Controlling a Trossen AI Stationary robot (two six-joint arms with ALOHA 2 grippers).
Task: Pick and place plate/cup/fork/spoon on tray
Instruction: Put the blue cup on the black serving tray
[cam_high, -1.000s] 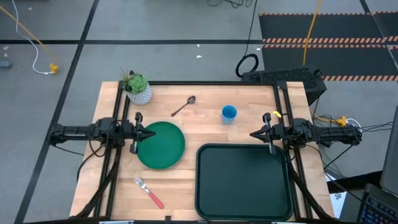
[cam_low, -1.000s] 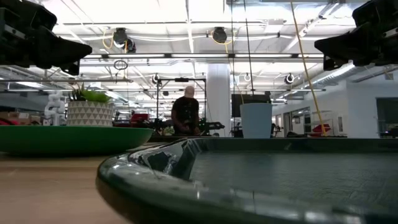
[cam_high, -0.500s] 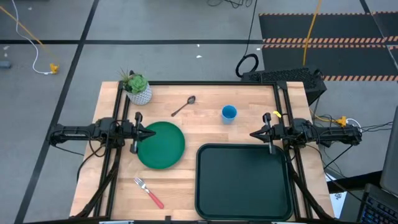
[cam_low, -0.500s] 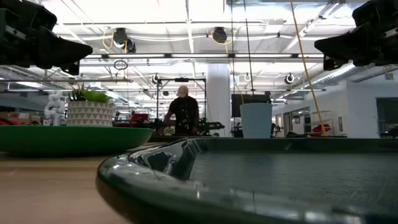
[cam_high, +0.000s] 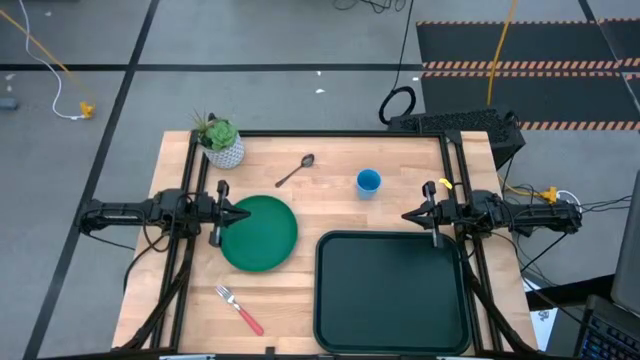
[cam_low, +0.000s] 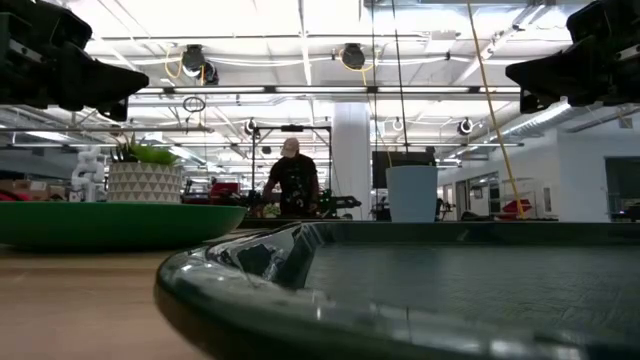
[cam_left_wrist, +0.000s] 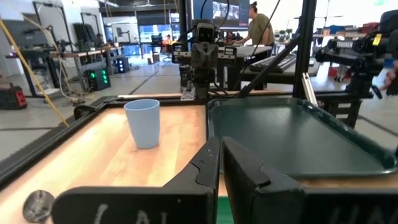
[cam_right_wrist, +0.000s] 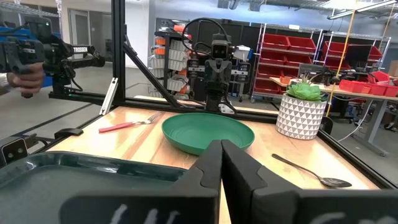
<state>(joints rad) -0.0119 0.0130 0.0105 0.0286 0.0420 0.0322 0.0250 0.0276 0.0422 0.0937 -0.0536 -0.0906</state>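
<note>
The green plate (cam_high: 260, 232) lies flat on the table left of centre. The dark tray (cam_high: 392, 290) lies at the near right. The blue cup (cam_high: 368, 181) stands upright beyond the tray. The metal spoon (cam_high: 296, 170) lies at the far middle. The red-handled fork (cam_high: 238, 309) lies near the front edge, left. My left gripper (cam_high: 246, 214) hovers shut above the plate's left edge. My right gripper (cam_high: 406, 215) hovers shut above the table, just beyond the tray's far rim.
A white pot with a green plant (cam_high: 220, 145) stands at the far left corner. Black frame rails run along the table's left, right and far edges. A person (cam_low: 291, 180) stands in the room behind the table. Bare wood lies between plate and cup.
</note>
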